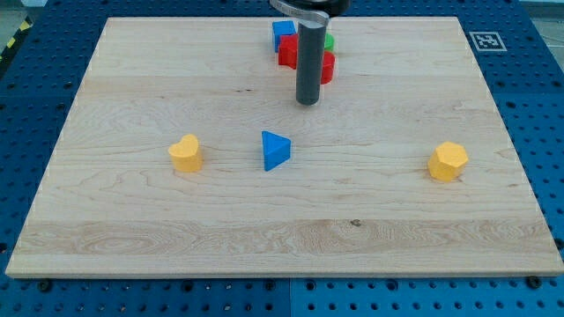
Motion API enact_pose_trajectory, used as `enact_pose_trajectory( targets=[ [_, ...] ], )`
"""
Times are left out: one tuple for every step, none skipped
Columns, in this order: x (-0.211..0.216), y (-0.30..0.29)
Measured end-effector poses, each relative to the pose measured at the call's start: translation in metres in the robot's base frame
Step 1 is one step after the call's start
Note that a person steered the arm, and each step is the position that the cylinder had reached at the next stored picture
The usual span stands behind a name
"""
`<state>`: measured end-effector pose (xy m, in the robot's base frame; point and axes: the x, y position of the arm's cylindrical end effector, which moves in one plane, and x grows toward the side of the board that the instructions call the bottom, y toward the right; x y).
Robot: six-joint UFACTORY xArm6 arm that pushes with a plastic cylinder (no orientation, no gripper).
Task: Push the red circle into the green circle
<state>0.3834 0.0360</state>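
A cluster of blocks sits at the view's top centre, partly hidden by my rod. In it, a red block [327, 68] shows to the right of the rod; its shape is mostly hidden. A green block [329, 41] peeks out just above it, touching or nearly touching it. Another red block [286, 55] and a blue cube [282, 33] lie on the rod's left. My tip [307, 102] rests on the board just below the cluster, slightly below and left of the right-hand red block.
A blue triangular block [275, 150] lies in the middle of the wooden board [132, 229]. A yellow heart block [186, 152] lies at the left. A yellow hexagonal block [448, 161] lies at the right.
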Motion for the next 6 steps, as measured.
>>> enact_pose_trajectory(
  targets=[
    [-0.011,0.019],
    [-0.025,0.025],
    [-0.041,0.025],
    [-0.046,0.026],
    [-0.035,0.027],
    [-0.006,0.028]
  ],
)
